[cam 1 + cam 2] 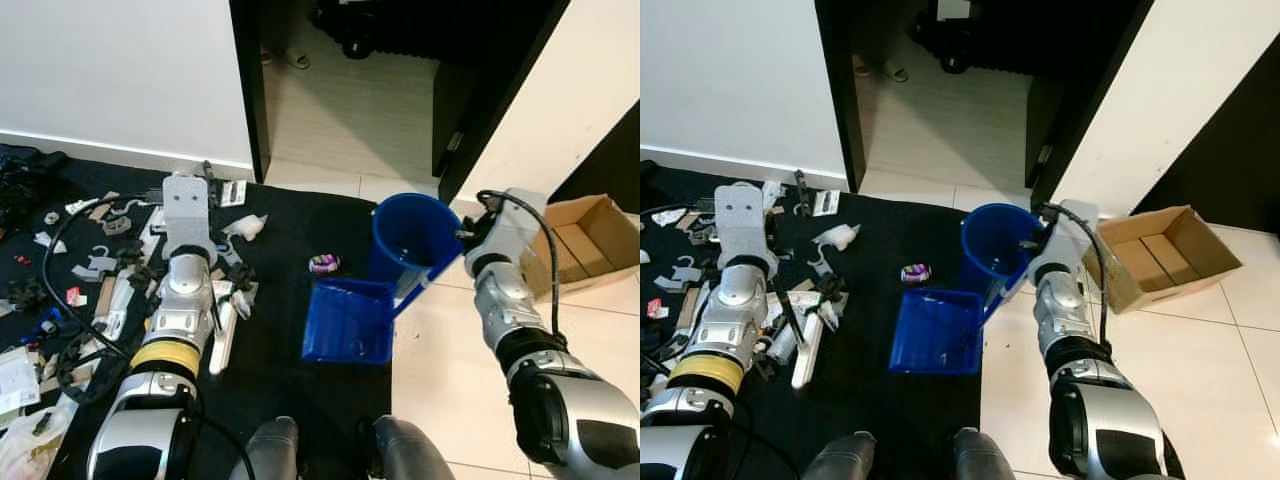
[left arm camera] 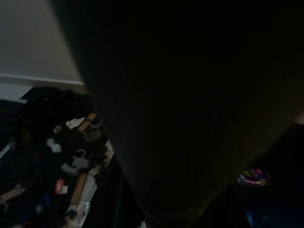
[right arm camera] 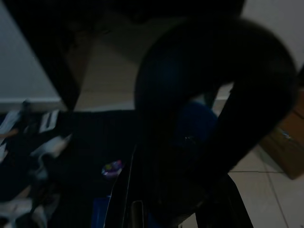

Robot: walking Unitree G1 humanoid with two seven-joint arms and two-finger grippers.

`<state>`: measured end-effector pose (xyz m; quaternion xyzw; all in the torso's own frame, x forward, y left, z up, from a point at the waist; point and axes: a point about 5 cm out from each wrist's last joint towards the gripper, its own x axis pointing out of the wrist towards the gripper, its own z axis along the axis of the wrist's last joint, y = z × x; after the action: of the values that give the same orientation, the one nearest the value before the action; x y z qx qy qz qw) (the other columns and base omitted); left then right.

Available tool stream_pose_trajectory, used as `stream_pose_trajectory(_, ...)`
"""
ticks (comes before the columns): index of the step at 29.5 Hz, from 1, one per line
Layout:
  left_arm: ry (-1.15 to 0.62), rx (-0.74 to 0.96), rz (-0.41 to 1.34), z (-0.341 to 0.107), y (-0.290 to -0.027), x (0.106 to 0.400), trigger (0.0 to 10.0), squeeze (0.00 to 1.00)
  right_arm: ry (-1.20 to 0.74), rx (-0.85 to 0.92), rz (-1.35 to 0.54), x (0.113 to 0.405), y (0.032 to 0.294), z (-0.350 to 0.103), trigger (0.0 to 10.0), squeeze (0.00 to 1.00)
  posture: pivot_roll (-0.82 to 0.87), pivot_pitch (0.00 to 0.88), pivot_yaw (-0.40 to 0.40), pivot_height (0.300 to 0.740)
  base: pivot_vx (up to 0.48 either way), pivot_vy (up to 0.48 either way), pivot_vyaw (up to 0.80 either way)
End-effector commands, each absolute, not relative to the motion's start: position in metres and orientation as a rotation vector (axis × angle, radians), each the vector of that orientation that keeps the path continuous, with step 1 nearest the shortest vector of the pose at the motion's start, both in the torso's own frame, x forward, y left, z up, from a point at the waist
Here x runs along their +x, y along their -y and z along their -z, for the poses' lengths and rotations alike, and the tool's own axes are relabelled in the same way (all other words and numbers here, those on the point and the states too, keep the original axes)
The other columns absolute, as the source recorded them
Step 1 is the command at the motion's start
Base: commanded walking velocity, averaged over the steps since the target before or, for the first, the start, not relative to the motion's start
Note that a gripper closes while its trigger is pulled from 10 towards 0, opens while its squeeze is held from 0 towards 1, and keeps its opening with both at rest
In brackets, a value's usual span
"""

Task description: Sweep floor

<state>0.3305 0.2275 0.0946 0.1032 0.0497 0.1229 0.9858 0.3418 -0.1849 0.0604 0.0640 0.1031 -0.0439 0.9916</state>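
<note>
A blue long-handled dustpan (image 1: pixel 348 320) stands at the edge of the black rug (image 1: pixel 290 360), its tray resting on the rug. Its handle (image 1: pixel 425 280) slants up to my right gripper (image 1: pixel 463 238), which looks shut on the handle's top. Just behind it is a blue bucket (image 1: pixel 400 245). A small purple wrapper (image 1: pixel 324 263) lies on the rug left of the bucket. My left arm (image 1: pixel 185 290) reaches forward over the rug's litter, with a grey wrist plate (image 1: pixel 188 205) covering its gripper. Both wrist views are very dark.
Paper scraps, hangers and cables (image 1: pixel 90 270) litter the rug's left side, and the white piece (image 1: pixel 222 335) beside my left arm is the head of a broom that my left gripper holds. An open cardboard box (image 1: pixel 1165 255) sits on the tiles to the right. A doorway (image 1: pixel 350 100) with a dark door (image 1: pixel 490 90) opens ahead.
</note>
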Motion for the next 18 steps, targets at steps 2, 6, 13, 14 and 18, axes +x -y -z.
stream_pose_trajectory(2,-0.083,0.214,-0.250,-0.0975,-0.2262,0.3295,10.0,0.00,-0.232,0.089,0.072,0.3375,0.1860,-0.0542,10.0,0.00,0.13,0.035,-0.078,0.740,0.000,0.000,0.40)
stream_pose_trajectory(6,-0.084,0.216,-0.251,-0.0999,-0.2276,0.3299,10.0,0.00,-0.241,0.080,0.072,0.3361,0.1846,-0.0519,10.0,0.00,0.14,0.037,-0.078,0.740,0.000,0.000,0.80)
stream_pose_trajectory(13,-0.107,0.230,-0.256,-0.0965,-0.2282,0.3271,10.0,0.00,-0.243,0.085,0.068,0.3370,0.1837,-0.0525,10.0,0.00,0.14,0.039,-0.078,0.740,0.000,0.000,0.80)
stream_pose_trajectory(14,-0.114,0.228,-0.261,-0.0956,-0.2281,0.3267,10.0,0.00,-0.240,0.085,0.065,0.3377,0.1828,-0.0535,10.0,0.00,0.14,0.039,-0.078,0.740,0.000,0.000,0.80)
stream_pose_trajectory(18,-0.125,0.234,-0.267,-0.0952,-0.2284,0.3273,10.0,0.00,-0.237,0.088,0.065,0.3371,0.1818,-0.0528,10.0,0.00,0.14,0.033,-0.075,0.740,0.000,0.000,0.80)
